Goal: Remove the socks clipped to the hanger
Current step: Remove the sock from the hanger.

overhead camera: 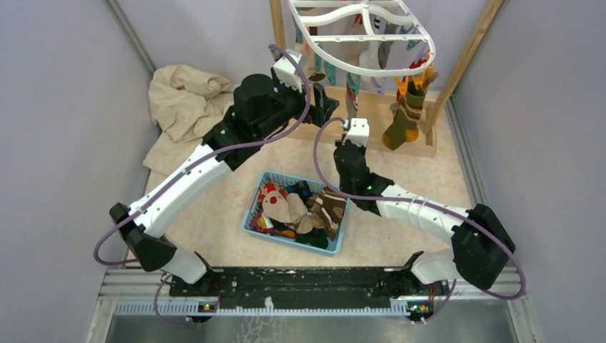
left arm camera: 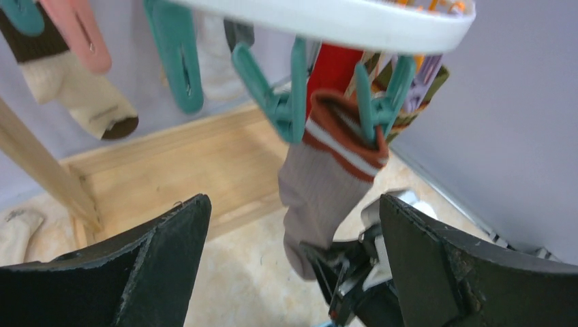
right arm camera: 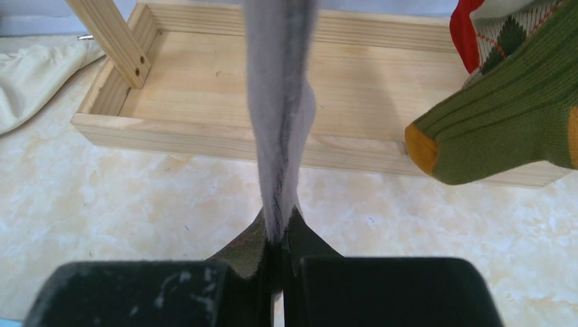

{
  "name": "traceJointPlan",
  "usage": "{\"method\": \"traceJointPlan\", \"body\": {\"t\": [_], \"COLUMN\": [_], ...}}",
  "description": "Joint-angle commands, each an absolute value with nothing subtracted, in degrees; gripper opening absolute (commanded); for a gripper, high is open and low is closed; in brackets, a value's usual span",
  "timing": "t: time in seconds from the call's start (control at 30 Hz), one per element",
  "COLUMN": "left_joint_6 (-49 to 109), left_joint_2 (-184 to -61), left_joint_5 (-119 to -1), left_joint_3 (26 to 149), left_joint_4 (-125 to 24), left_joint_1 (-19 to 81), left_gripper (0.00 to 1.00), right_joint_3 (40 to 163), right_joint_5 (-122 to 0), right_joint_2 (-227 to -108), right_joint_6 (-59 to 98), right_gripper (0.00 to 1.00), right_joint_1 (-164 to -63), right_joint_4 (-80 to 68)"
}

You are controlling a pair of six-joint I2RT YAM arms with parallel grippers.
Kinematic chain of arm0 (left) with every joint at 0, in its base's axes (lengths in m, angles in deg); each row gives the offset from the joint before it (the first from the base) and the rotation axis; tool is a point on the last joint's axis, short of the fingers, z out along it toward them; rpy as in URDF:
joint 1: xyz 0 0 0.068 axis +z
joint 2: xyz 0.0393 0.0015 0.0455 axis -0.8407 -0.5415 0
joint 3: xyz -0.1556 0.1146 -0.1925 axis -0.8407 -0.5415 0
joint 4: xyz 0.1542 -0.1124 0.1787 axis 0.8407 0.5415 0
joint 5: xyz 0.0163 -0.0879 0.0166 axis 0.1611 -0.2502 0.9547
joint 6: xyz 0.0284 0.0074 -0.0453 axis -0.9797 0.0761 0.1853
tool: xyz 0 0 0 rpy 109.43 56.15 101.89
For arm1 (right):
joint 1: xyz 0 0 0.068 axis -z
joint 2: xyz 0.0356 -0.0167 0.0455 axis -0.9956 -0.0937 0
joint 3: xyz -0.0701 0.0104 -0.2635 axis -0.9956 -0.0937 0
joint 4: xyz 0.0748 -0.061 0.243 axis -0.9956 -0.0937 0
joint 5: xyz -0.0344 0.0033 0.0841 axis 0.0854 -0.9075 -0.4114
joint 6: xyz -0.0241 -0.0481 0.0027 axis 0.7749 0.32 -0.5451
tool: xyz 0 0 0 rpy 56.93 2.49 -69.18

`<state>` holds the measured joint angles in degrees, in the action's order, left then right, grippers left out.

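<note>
"How far along is it?"

"Partway, I'd say. A heap of socks (overhead camera: pixel 300 207) is already lying in the blue basket (overhead camera: pixel 250 216) mid-table, but the hanger (overhead camera: pixel 371 73) over the far edge is still carrying several: a green sock (overhead camera: pixel 401 128) toward the far right corner and a brown-and-cream sock (left arm camera: pixel 75 95) among them."

"And the arms?"

"The right gripper (right arm camera: pixel 278 228) is clamping the toe of a grey sock (right arm camera: pixel 279 102) while a teal clip (left arm camera: pixel 373 112) is biting its cuff. The left gripper (left arm camera: pixel 293 204) is hovering alongside, fingers spread wide, holding nothing."

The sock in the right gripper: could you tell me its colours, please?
Grey sock, rust cuff with a white stripe; clearest in the left wrist view.
</note>
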<state>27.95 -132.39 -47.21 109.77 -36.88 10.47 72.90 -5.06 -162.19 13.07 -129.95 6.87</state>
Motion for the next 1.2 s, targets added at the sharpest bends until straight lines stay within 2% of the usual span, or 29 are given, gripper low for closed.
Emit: {"method": "traceJointPlan", "body": {"t": [0.0,0.5,1.17], "left_joint_6": [28.3,33.1,34.9], "left_joint_2": [-137.3,-141.9,-146.5], "left_joint_5": [-49.6,-54.9,-53.5], "left_joint_3": [117.0,123.6,128.3], "left_joint_4": [-36.4,-37.4,-37.6], "left_joint_1": [10.5,10.5,10.5], "left_gripper": [0.99,0.99,0.99], "right_joint_3": [73.1,73.4,74.3], "right_joint_5": [-5.1,-1.5,0.3], "right_joint_2": [-160.4,-163.6,-165.6], "right_joint_6": [17.0,22.5,23.9], "right_gripper": [0.00,0.00,0.00], "right_joint_1": [-130.7,-133.4,-134.6], "right_joint_4": [11.4,15.4,16.0]}}
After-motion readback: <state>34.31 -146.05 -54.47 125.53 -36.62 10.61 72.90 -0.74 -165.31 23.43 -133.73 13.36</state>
